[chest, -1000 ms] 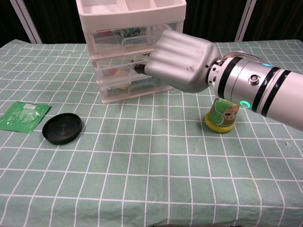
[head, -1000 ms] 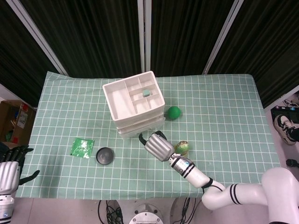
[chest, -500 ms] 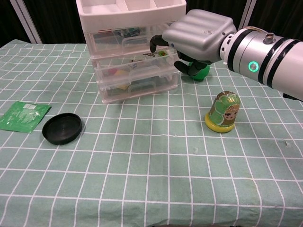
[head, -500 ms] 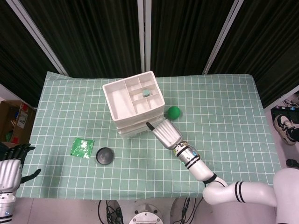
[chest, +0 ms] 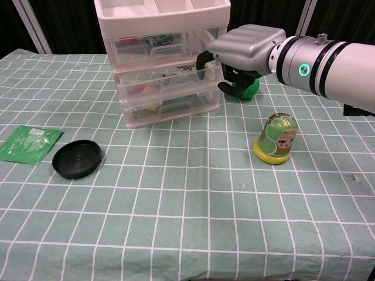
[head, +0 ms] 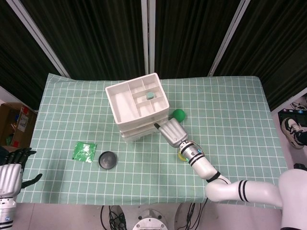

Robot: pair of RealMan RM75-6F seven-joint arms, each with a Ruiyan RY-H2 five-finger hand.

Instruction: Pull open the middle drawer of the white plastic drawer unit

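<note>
Lower left of the head view: your left hand, fingers apart, holding nothing. Centre: your right hand, fingers curled at the middle drawer, grip unclear, in the unit at upper centre.

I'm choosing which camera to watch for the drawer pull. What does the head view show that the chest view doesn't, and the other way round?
Only the head view shows the left hand, idle off the table's left edge, and the small teal item in the drawer unit's top tray. Only the chest view shows the drawer fronts, with the right hand's fingertips curled at the middle drawer, and the painted doll in full. Both show the right hand, drawer unit, green ball, black lid and green packet.
</note>
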